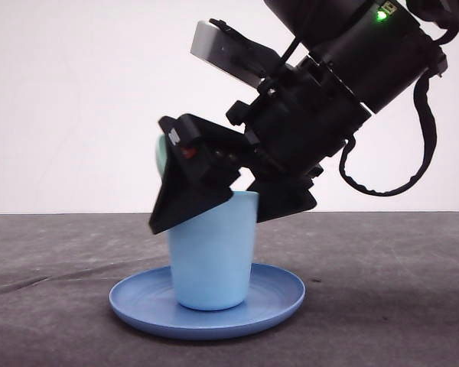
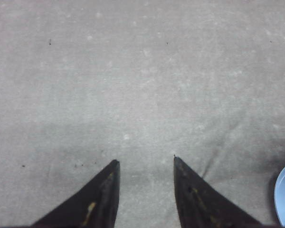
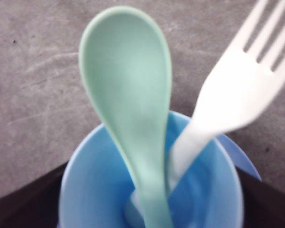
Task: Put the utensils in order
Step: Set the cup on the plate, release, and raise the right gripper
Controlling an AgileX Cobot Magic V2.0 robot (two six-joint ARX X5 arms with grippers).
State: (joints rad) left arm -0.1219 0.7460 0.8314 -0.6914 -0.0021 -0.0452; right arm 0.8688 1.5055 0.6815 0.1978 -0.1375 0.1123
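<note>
Over cup (image 1: 213, 248) on plate (image 1: 275, 294), your right pincer (image 1: 233, 202) hovers; its jaw state cannot tell. Spoon (image 3: 128, 104) and fork (image 3: 237, 90) stand inside cup. Placement looks done. Left pincer (image 2: 145, 164) apart, over bare worktop (image 2: 133, 71). Next: withdraw straight up, avoid tipping cup.

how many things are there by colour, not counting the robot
blue: 2, the cup and the plate under it
green: 1, the spoon standing in the cup
white: 1, the fork standing in the cup
total: 4
</note>
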